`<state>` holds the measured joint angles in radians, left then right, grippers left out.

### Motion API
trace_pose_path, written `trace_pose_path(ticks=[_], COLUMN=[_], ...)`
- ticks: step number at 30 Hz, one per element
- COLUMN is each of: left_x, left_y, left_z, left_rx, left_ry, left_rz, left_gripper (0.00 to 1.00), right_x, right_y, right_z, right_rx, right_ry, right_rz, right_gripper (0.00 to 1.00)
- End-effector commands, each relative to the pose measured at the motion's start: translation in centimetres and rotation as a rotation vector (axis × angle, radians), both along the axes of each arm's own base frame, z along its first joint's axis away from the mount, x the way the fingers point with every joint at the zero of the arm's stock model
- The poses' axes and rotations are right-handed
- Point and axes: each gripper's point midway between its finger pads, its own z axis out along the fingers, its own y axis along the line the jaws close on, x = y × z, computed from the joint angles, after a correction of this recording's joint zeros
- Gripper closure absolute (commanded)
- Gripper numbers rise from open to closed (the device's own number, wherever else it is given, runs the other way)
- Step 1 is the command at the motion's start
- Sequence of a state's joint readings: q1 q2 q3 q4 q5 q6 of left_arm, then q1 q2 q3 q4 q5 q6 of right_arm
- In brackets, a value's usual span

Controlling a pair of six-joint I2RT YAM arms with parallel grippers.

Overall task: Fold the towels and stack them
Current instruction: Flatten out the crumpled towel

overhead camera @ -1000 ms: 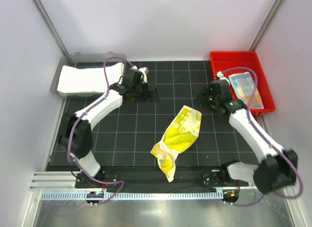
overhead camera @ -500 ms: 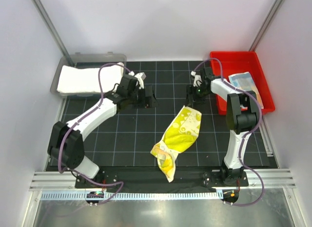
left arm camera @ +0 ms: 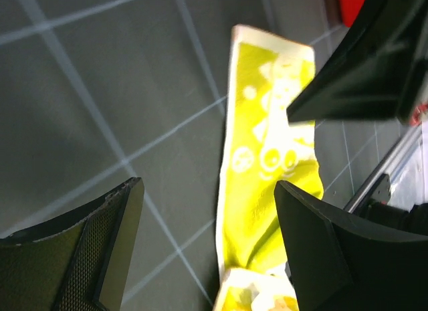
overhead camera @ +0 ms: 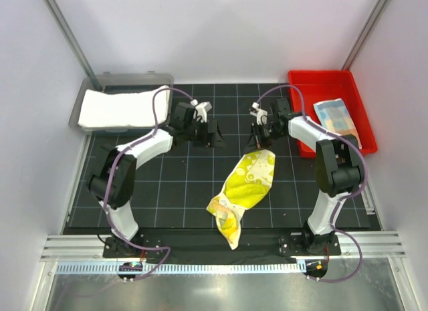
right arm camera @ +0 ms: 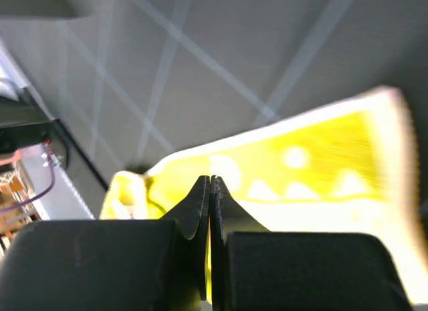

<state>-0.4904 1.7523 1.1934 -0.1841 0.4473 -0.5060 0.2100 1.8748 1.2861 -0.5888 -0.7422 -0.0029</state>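
We are seeing the left arm [overhead camera: 144, 147] and right arm [overhead camera: 304, 132] wearing white shells over black joints, trailing looped purple cables [overhead camera: 155, 110], ending in black fingers [left arm camera: 100, 251].

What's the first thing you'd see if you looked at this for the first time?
The bright yellow towel lying crumpled in the middle of the black grid mat jumps out first. Next comes the red tray at the far right, with a blue patchy towel in it. The left arm and the right arm both reach toward the yellow towel's far end.
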Motion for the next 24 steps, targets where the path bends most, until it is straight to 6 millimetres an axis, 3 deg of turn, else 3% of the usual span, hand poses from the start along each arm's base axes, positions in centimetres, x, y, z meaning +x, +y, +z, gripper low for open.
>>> trace_pose_path(ticks=[1, 2, 3, 4, 5, 7, 8, 10, 11, 13, 14, 16, 17, 24], left_x=[2.1, 2.6, 3.0, 4.4, 4.9, 5.2, 5.1, 4.8, 4.6, 4.3, 3.8, 3.3, 3.1, 2.7], left_y=[-4.2, -5.0, -5.6, -6.3, -6.3, -7.1, -7.5, -7.5, -7.4, -7.3, -7.2, -7.0, -6.9, -5.8], left_z=[4.0, 4.0, 2.5, 3.4, 2.3, 1.6, 1.8, 2.1, 1.7, 2.2, 2.3, 2.6, 2.9, 3.3], left_rx=[-0.190, -0.211, -0.212, -0.219, -0.188, -0.213, -0.227, -0.247, -0.264, -0.296, -0.322, -0.342, -0.346, -0.285], left_ry=[-0.212, -0.233, -0.204, -0.227, -0.184, -0.119, -0.122, -0.117, -0.133, -0.140, -0.140, -0.135, -0.143, -0.175], left_rz=[-0.217, -0.250, -0.264, -0.254, -0.227, -0.222, -0.232, -0.215, -0.204, -0.185, -0.172, -0.169, -0.172, -0.156], left_gripper=[0.18, 0.19, 0.19, 0.20, 0.20, 0.21, 0.21, 0.21, 0.21, 0.21, 0.20, 0.21, 0.21, 0.20], right_x=[0.3, 0.2, 0.3, 0.8, 1.2, 2.1, 2.6, 3.3, 4.2, 5.8, 5.5, 6.5, 5.8, 5.9], right_y=[2.1, 2.0, 1.9, 1.2, 0.7, -1.1, -1.7, -2.0, -2.6, -3.3, -3.9, -4.3, -4.9, -7.2], right_z=[3.8, 3.5, 3.1, 2.1, 1.7, 2.1, 2.4, 3.9, 3.6, 3.5, 0.7, 0.2, -1.0, -1.4], right_rx=[0.115, 0.109, 0.098, 0.043, -0.001, -0.096, -0.128, -0.134, -0.174, -0.198, -0.205, -0.206, -0.222, -0.208], right_ry=[-0.114, -0.106, -0.094, -0.090, -0.071, -0.093, -0.131, -0.214, -0.238, -0.252, -0.144, -0.112, -0.052, -0.031], right_rz=[0.028, 0.025, 0.015, -0.024, -0.081, -0.187, -0.204, -0.181, -0.189, -0.163, -0.148, -0.098, -0.081, -0.048], right_gripper=[0.99, 0.99, 0.99, 0.99, 0.96, 0.81, 0.65, 0.53, 0.48, 0.46, 0.45, 0.44, 0.44, 0.33])
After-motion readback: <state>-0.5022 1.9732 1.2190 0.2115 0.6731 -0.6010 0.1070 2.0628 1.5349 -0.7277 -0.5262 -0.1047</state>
